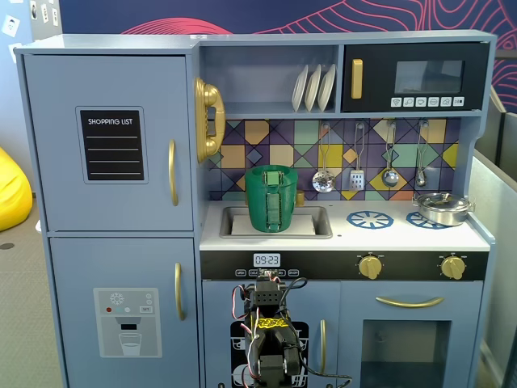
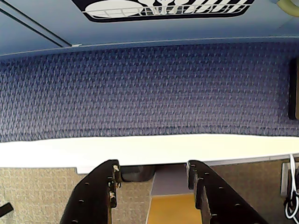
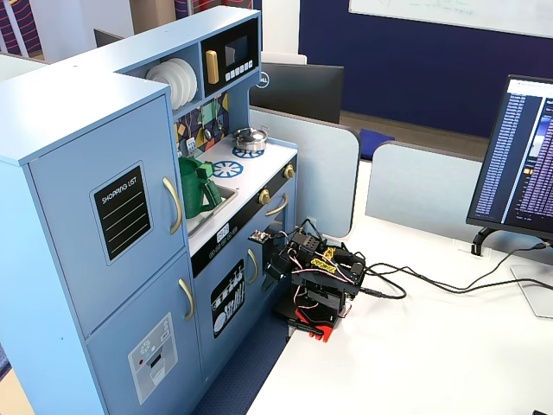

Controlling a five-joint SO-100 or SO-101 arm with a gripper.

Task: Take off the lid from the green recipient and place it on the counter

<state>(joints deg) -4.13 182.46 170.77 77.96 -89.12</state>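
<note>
The green recipient [image 1: 271, 202] stands upright in the sink, also seen in the other fixed view [image 3: 197, 188]. The dark-green lid [image 1: 272, 170] lies on its rim, its lighter tab facing front. The white counter [image 1: 404, 236] with blue burner rings runs to the right of it. My arm [image 1: 271, 339] is folded low in front of the kitchen's lower doors, well below the counter, and it sits on the white table [image 3: 315, 277]. In the wrist view my gripper [image 2: 152, 170] is open and empty, and looks down at blue carpet and the table's edge.
A steel pot [image 1: 442, 208] sits on the right burner. Utensils [image 1: 356, 166] hang on the back wall above the counter. The grey sink [image 1: 317, 221] holds the recipient. A monitor [image 3: 518, 156] and cables [image 3: 432, 281] are on the white table [image 3: 415, 363].
</note>
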